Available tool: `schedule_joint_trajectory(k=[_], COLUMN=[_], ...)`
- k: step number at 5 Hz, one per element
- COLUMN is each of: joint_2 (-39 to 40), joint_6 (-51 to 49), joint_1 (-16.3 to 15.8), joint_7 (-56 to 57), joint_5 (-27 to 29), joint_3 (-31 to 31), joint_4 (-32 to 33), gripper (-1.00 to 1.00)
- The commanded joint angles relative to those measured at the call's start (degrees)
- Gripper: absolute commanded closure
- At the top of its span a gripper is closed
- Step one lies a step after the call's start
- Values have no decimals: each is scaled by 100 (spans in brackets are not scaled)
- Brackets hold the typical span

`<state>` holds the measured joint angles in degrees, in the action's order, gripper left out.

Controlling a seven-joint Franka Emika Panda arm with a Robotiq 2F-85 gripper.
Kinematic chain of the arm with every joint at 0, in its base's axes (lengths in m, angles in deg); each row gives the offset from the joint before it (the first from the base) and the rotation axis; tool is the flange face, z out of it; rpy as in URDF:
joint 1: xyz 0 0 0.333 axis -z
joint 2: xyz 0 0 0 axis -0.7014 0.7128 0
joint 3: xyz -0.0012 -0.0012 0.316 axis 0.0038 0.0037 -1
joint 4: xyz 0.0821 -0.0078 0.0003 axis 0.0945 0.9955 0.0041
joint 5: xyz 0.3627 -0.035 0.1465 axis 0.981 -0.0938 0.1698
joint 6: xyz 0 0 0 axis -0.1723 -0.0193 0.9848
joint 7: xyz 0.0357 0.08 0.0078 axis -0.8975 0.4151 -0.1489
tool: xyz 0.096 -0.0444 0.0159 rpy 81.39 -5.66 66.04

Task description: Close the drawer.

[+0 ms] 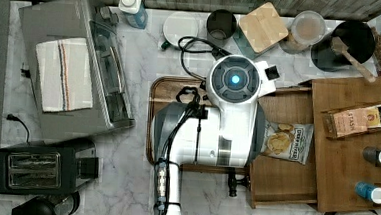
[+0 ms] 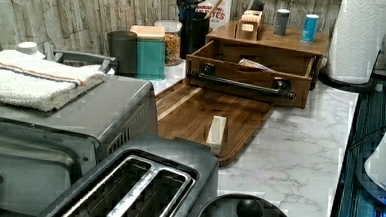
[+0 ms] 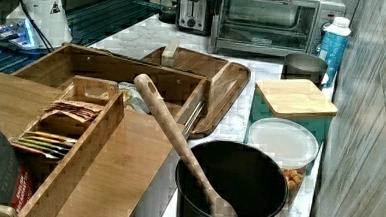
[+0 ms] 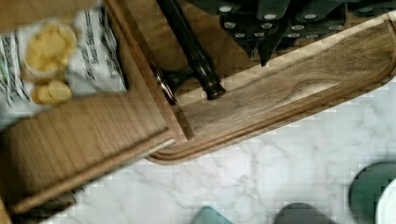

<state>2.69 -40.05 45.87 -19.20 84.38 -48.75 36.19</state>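
The light wooden drawer (image 1: 279, 178) stands pulled out from under the cabinet top (image 1: 345, 162), toward the top view's left. Its dark metal handle (image 2: 242, 84) runs across the front wall (image 2: 243, 73). A chips bag (image 1: 285, 142) lies inside. My white arm (image 1: 228, 120) hangs over the drawer's front and the tray, hiding most of the handle from above. In the wrist view, my gripper (image 4: 264, 46) hovers above the handle's end (image 4: 191, 42) and the drawer corner (image 4: 84, 144), clear of both.
A darker serving tray (image 2: 200, 114) lies right in front of the drawer with a small wooden block (image 2: 216, 132) on it. A toaster oven (image 1: 76, 60) and toaster (image 1: 39, 171) stand at the top view's left. Jars, a pot (image 3: 232, 185) and a tea box (image 1: 358, 120) crowd the cabinet side.
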Motion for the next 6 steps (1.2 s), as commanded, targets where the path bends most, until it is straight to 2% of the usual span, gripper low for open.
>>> schedule_joint_trajectory(k=[1, 2, 3, 5, 6], joint_2=[-292, -242, -9, 202, 64], joint_6=[846, 1371, 1824, 2446, 2267], joint_1=[-435, -532, -574, -709, -944], joint_7=[2112, 2408, 2101, 1518, 1678], joint_5=[392, 33, -427, -492, -580], joint_3=[-47, 15, 28, -69, 306], joint_4=[1428, 1903, 2252, 2877, 3022], gripper=[100, 100, 100, 100, 100])
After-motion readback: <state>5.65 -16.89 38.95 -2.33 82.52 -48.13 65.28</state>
